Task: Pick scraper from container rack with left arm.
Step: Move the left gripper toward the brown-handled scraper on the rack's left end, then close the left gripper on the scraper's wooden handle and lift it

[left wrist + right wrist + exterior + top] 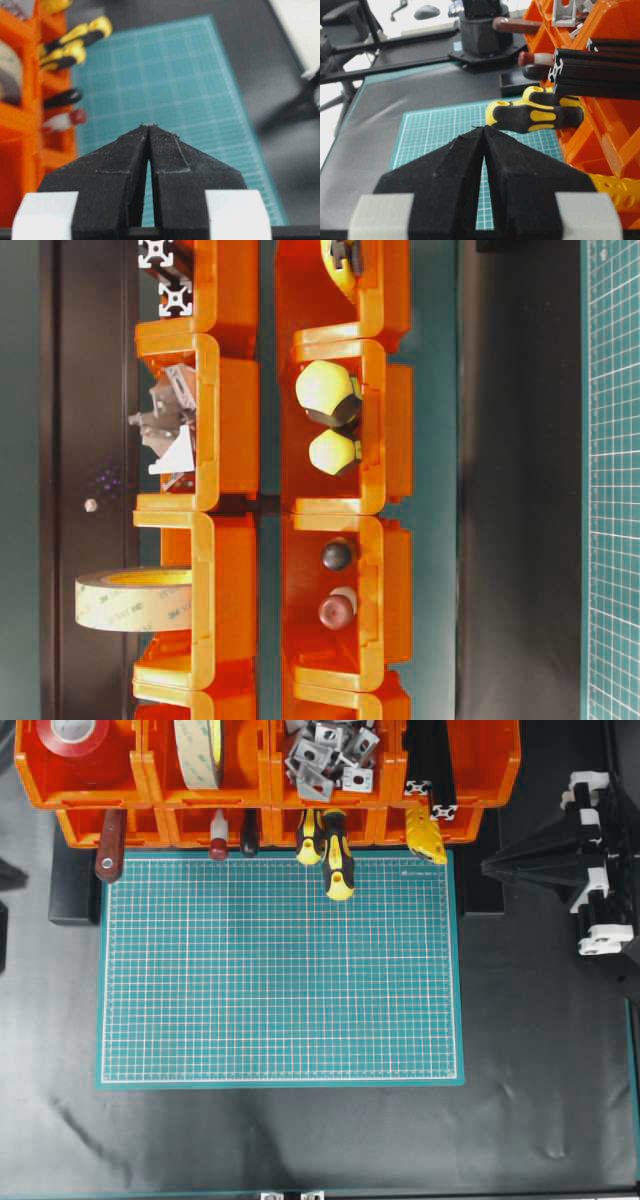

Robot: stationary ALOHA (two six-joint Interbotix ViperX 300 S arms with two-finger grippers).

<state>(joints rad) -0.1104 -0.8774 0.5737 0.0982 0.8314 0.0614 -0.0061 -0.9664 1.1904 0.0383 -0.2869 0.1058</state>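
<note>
The scraper (109,848) sits in the lower-row bin at the far left of the container rack (150,790) in the overhead view. Its reddish-brown handle, with the hole at the end, sticks out over the bin's front lip and reaches the top left corner of the green mat (280,970). The blade is hidden inside the bin. Nothing grips the tool.

In the next lower bin to the right lie a small white tool with a red tip (218,836) and a dark-handled tool (249,833), side by side. Further right, two yellow-and-black screwdrivers (331,854) project over the mat edge, the longer one reaching further out. The rightmost lower bin holds a yellow item (426,835). The upper row holds red tape (73,735), a roll of pale tape (201,750), grey metal brackets (330,758) and black aluminium extrusions (432,770).

The left hand (148,126) has its fingers pressed together at the tips, holding nothing. It is poised off the left side of the mat with the rack to its left in its own view, well apart from the scraper. The right hand (483,127) is likewise closed tip to tip and empty, above the dark bench to the right of the mat. The right arm (590,870) is parked at the right edge of the dark bench (300,1140).
</note>
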